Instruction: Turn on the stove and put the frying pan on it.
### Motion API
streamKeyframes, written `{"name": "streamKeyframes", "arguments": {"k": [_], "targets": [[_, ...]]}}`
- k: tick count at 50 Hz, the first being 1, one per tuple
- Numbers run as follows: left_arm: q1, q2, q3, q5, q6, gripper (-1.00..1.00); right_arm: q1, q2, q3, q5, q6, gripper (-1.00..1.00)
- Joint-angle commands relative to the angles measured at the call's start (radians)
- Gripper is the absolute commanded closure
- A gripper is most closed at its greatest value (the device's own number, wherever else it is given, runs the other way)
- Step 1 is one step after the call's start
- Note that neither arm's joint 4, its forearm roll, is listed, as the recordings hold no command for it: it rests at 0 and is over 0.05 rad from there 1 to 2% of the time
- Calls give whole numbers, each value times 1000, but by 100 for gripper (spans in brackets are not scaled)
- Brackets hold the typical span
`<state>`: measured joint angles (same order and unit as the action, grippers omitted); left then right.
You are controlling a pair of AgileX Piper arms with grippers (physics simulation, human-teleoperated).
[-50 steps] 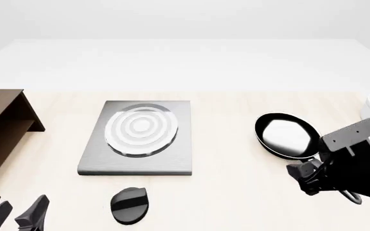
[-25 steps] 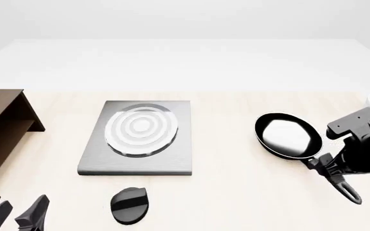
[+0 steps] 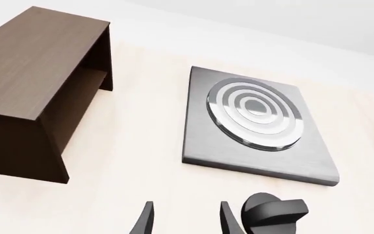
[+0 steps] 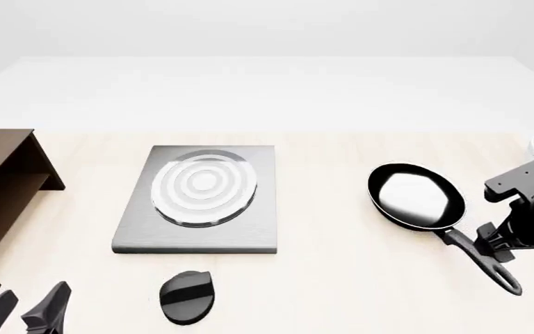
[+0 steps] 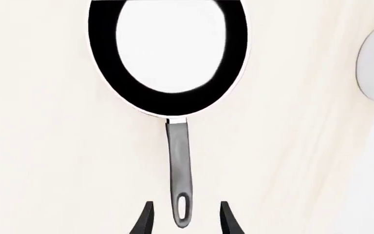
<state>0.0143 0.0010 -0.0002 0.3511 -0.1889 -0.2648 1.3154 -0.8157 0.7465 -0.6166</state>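
Right tool [image 5: 181,219] open, fingers straddling the frying pan [image 4: 416,196] handle's tip; pan sits on the desk, right of the stove [image 4: 200,198]. We fear so far-out a hold lets it droop or twist. Left tool [image 3: 183,222] open, empty, beside the knob [image 4: 186,296].

Both arms are matte black with no visible markings. The left gripper [image 4: 28,312] ends in two thin, dark grey, blade-like fingers tapering to points. The right arm [image 4: 532,219] is a bulky black body topped by a blocky dark grey bracket with small pale dots like screws.
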Motion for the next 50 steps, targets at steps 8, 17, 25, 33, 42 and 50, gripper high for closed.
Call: {"name": "streamKeyframes", "arguments": {"k": [8, 17, 25, 33, 42, 50], "targets": [[0, 0, 0, 1, -3, -100, -5, 140, -5, -90, 15, -100], [-1, 0, 0, 2, -1, -100, 15, 199, 15, -146, 32, -100], [1, 0, 0, 2, 2, -100, 30, 243, 27, -186, 40, -100], [1, 0, 0, 2, 4, -100, 20, 284, 55, -233, 42, -100], [2, 0, 0, 2, 6, -100, -19, 320, 72, -260, 29, -100], [2, 0, 0, 2, 6, -100, -1, 351, 79, -281, 65, -100]]}}
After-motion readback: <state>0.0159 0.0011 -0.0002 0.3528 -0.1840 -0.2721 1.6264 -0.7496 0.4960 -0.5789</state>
